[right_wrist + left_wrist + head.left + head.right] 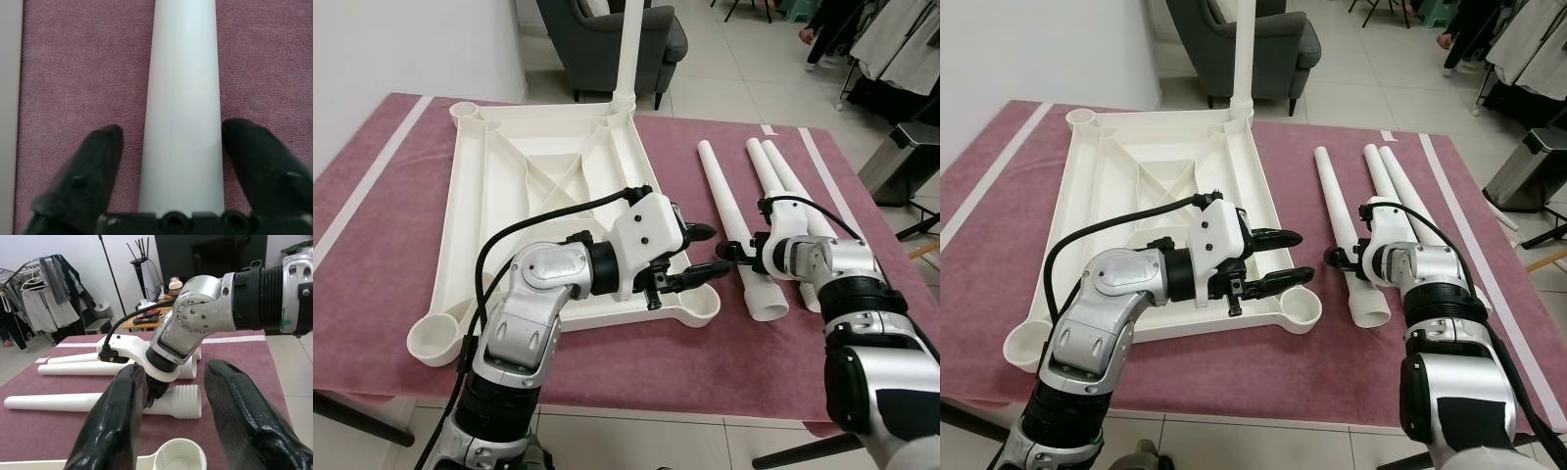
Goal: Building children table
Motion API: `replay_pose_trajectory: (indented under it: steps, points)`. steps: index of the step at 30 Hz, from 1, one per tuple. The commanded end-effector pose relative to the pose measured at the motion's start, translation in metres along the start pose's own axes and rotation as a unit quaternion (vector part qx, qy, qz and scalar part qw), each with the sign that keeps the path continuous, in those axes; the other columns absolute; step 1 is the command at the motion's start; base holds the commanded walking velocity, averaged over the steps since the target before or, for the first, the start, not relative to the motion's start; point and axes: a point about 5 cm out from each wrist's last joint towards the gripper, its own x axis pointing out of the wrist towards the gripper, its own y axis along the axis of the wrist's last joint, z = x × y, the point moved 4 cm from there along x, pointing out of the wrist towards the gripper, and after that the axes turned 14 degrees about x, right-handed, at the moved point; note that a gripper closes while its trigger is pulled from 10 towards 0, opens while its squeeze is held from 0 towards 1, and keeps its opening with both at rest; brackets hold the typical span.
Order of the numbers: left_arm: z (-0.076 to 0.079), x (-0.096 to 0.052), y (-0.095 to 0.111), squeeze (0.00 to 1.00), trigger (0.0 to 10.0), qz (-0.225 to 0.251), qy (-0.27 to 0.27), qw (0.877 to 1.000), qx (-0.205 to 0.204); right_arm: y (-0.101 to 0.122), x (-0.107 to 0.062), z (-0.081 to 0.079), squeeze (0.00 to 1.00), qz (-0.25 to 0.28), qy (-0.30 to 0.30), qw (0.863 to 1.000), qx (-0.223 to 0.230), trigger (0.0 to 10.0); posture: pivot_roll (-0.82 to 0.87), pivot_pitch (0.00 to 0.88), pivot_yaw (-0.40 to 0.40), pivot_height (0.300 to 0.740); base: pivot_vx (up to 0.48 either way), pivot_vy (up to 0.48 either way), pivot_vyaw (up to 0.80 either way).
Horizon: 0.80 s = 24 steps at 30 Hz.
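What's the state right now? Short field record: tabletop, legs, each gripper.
tabletop: white tabletop upside down on the maroon cloth
legs fitted: one leg upright in the far corner socket
loose legs: three legs lying on the cloth to the right
left gripper: jaws open, over the near right corner socket
right gripper: jaws open, straddling the nearest loose leg, not closed on it
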Motion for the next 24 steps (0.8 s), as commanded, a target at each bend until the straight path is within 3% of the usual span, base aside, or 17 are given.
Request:
replay_pose_trajectory:
  steps: [1, 12, 14, 15, 16, 17, 19, 20, 21, 24]
  points:
    - [-0.017, -0.004, -0.008, 0.00, 10.0, -0.036, 0.110, 0.993, 0.000, -0.035, 0.010, 0.002, 0.00, -0.063, -0.003, 0.998, 0.024, 0.0, 0.11, 0.051, -0.038, 0.740, 0.000, 0.000, 0.00]
    - [-0.017, -0.005, -0.009, 0.00, 10.0, -0.039, 0.111, 0.993, -0.001, -0.034, 0.013, -0.002, 0.00, -0.056, 0.001, 0.998, 0.040, 0.0, 0.11, 0.052, -0.035, 0.740, 0.000, 0.000, 0.00]
    - [-0.017, -0.005, -0.009, 0.00, 10.0, -0.039, 0.111, 0.993, -0.001, -0.027, 0.012, -0.004, 0.00, -0.034, 0.005, 0.998, 0.047, 0.0, 0.12, 0.053, -0.034, 0.740, 0.000, 0.000, 0.00]
    - [-0.019, -0.006, -0.009, 0.00, 10.0, -0.040, 0.116, 0.992, -0.005, -0.001, 0.007, -0.011, 0.00, 0.042, 0.016, 0.999, 0.023, 0.0, 0.12, 0.054, -0.036, 0.740, 0.000, 0.000, 0.00]
    - [-0.019, -0.006, -0.009, 0.00, 10.0, -0.040, 0.116, 0.992, -0.005, -0.001, 0.007, -0.011, 0.00, 0.042, 0.016, 0.999, 0.023, 0.0, 0.12, 0.054, -0.036, 0.740, 0.000, 0.000, 0.00]
    - [-0.025, -0.008, -0.010, 0.00, 10.0, -0.042, 0.132, 0.990, -0.017, 0.054, -0.026, -0.035, 0.00, 0.209, 0.059, 0.976, 0.015, 10.0, 0.12, 0.052, -0.030, 0.740, 0.000, 0.000, 0.00]
    - [-0.025, -0.008, -0.010, 0.00, 10.0, -0.042, 0.132, 0.990, -0.017, 0.054, -0.026, -0.035, 0.00, 0.209, 0.059, 0.976, 0.015, 10.0, 0.12, 0.052, -0.030, 0.740, 0.000, 0.000, 0.00]
    - [-0.027, -0.009, -0.010, 0.00, 10.0, -0.042, 0.138, 0.989, -0.022, 0.069, -0.044, -0.043, 0.00, 0.263, 0.071, 0.962, 0.009, 10.0, 0.12, 0.052, -0.030, 0.740, 0.000, 0.000, 0.00]
    - [-0.027, -0.009, -0.010, 0.00, 10.0, -0.042, 0.138, 0.989, -0.022, 0.069, -0.044, -0.043, 0.00, 0.263, 0.071, 0.962, 0.009, 10.0, 0.12, 0.052, -0.030, 0.740, 0.000, 0.000, 0.00]
    - [-0.043, -0.011, -0.011, 0.00, 10.0, -0.043, 0.163, 0.985, -0.043, 0.087, -0.092, -0.063, 0.00, 0.374, 0.083, 0.922, -0.051, 10.0, 0.11, 0.042, -0.020, 0.740, 0.000, 0.000, 0.00]
